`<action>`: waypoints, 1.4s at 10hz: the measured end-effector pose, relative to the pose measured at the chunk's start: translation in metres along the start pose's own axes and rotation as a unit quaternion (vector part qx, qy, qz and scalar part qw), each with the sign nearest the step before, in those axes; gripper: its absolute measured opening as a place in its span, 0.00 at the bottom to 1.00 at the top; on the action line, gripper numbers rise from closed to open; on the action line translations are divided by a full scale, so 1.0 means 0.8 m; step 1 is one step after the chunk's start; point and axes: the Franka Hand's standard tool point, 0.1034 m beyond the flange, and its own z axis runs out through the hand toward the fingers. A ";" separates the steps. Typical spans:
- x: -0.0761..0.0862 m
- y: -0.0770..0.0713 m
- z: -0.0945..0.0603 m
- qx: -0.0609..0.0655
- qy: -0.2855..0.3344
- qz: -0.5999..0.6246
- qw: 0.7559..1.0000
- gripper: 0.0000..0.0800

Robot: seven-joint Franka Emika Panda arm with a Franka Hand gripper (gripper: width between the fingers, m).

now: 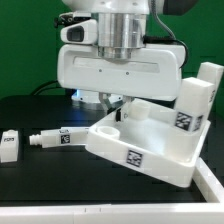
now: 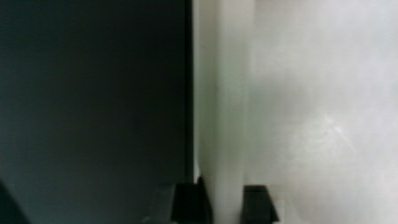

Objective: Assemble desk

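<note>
The white desk top (image 1: 150, 142), a tray with a raised rim and marker tags, is held tilted above the black table at the exterior view's right. One white leg (image 1: 205, 88) stands upright at its far right corner. My gripper (image 1: 117, 106) reaches down onto the top's left rim. In the wrist view my gripper (image 2: 222, 203) has its two dark fingertips (image 2: 187, 203) close together astride the rim edge of the desk top (image 2: 302, 100). It looks shut on that rim.
Two loose white legs lie on the table at the exterior view's left, one near the desk top (image 1: 55, 138) and one at the frame edge (image 1: 10, 146). The black table (image 2: 89, 100) fills the left part of the wrist view.
</note>
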 end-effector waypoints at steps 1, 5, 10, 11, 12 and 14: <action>-0.003 0.000 0.004 -0.001 0.006 -0.052 0.999 0.08; 0.018 0.030 0.012 -0.010 -0.004 -0.259 0.966 0.08; 0.054 0.028 0.020 -0.029 -0.009 -0.491 0.871 0.08; 0.054 0.030 0.020 -0.031 -0.011 -0.504 0.863 0.08; 0.058 0.032 0.018 -0.034 -0.015 -0.556 0.830 0.08; 0.089 0.008 0.006 -0.023 -0.010 -0.669 0.742 0.08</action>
